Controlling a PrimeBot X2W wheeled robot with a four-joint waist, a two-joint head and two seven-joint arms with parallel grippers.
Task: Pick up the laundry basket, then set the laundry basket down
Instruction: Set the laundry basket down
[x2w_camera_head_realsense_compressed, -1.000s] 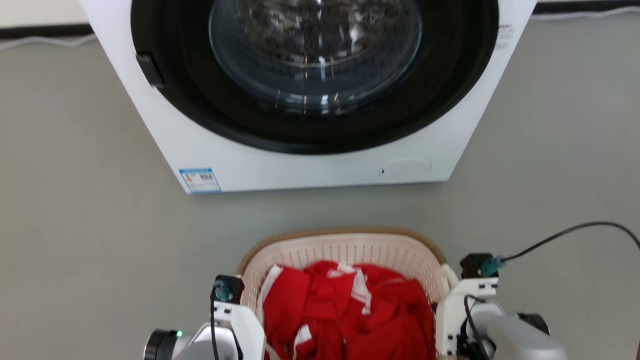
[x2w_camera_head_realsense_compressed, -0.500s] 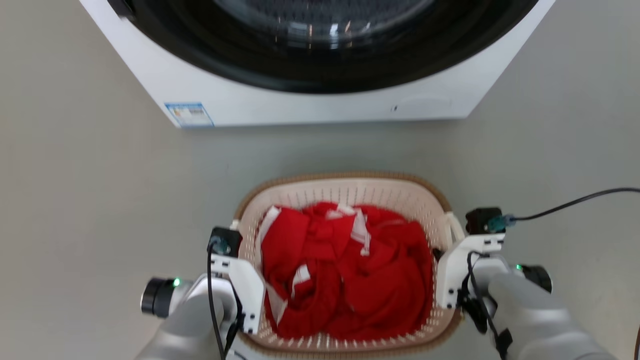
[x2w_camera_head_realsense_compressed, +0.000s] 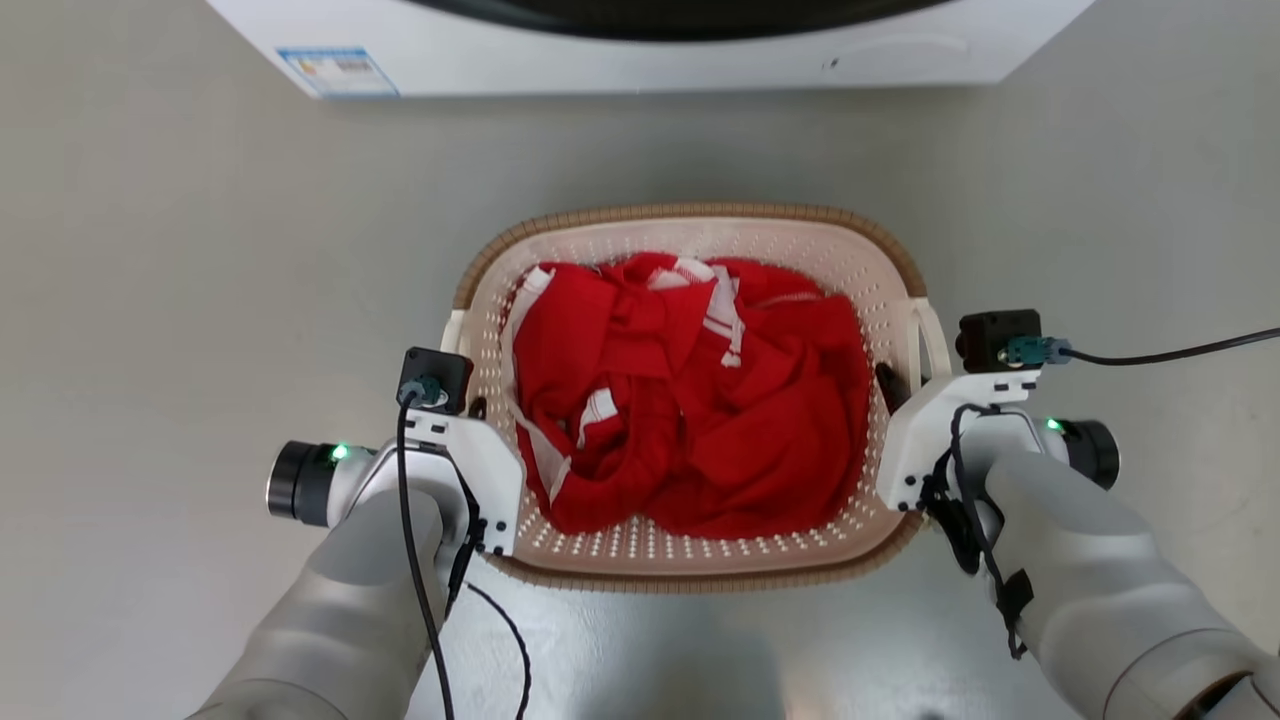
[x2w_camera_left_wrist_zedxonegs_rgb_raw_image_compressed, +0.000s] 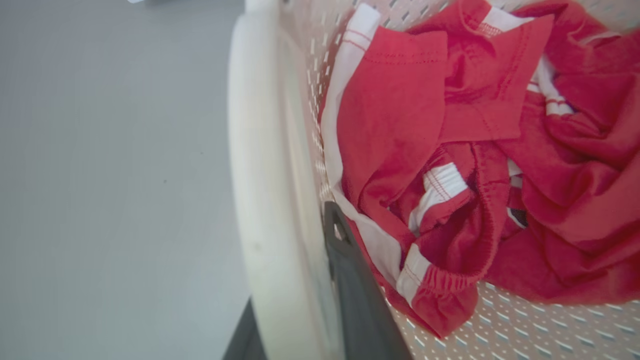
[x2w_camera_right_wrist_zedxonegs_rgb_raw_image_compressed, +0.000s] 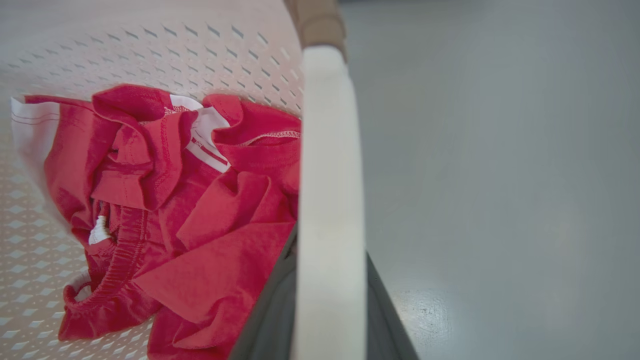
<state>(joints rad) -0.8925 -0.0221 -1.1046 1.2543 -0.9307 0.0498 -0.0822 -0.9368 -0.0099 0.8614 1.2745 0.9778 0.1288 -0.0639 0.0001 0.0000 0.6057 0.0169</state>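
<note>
Grey floor in front of the washer, laundry basket of red clothes sitting between the arms. Left end effector and right end effector each pinch a white side handle, so the load hangs level, I guess.

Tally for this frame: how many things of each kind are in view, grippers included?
laundry basket: 1
washer: 1
heap of red-and-white clothes: 1 (separate garments cannot be told apart)
grippers: 2, the left gripper and the right gripper, each shut on the laundry basket
Total: 5
</note>
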